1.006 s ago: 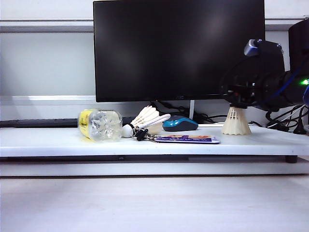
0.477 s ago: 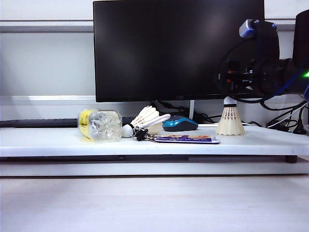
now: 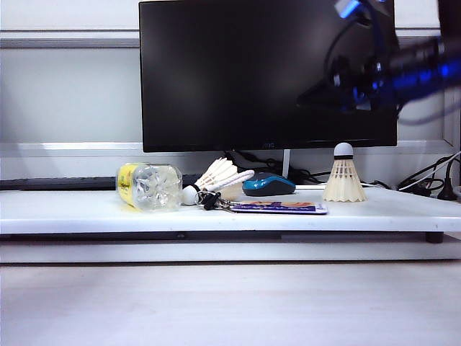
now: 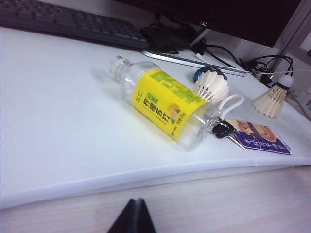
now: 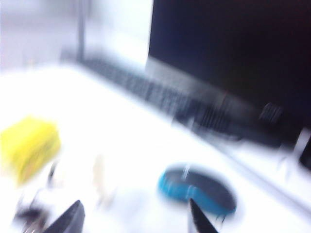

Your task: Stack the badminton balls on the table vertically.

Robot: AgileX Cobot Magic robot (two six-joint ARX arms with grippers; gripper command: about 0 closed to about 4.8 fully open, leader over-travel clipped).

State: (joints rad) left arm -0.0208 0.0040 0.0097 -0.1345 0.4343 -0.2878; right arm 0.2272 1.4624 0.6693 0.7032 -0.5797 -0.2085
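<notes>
Nearest the front edge of the table (image 3: pixel 86 216), left of its middle, lies a bottle (image 3: pixel 150 187) on its side; nothing can be seen inside it. Just beside its base are keys (image 3: pixel 209 200) on a cord, a card (image 3: pixel 279 207), and the lying shuttlecock (image 3: pixel 216 178), its cork toward the bottle and its feathers fanning up toward the mouse (image 3: pixel 268 184) behind; its long axis runs roughly level. Toward the right end, well apart, the standing shuttlecock (image 3: pixel 343 176) sits skirt down, cork up, free of any grip. The right gripper (image 5: pixel 133 218) hangs blurred high above it in front of the monitor (image 3: pixel 266 72), jaws part open and empty, so the lying one is down and to its left. The left gripper (image 4: pixel 133 218) is only a dark tip off the front edge; I cannot tell its jaws. Judging by this, the right arm is the likelier to fetch it.
</notes>
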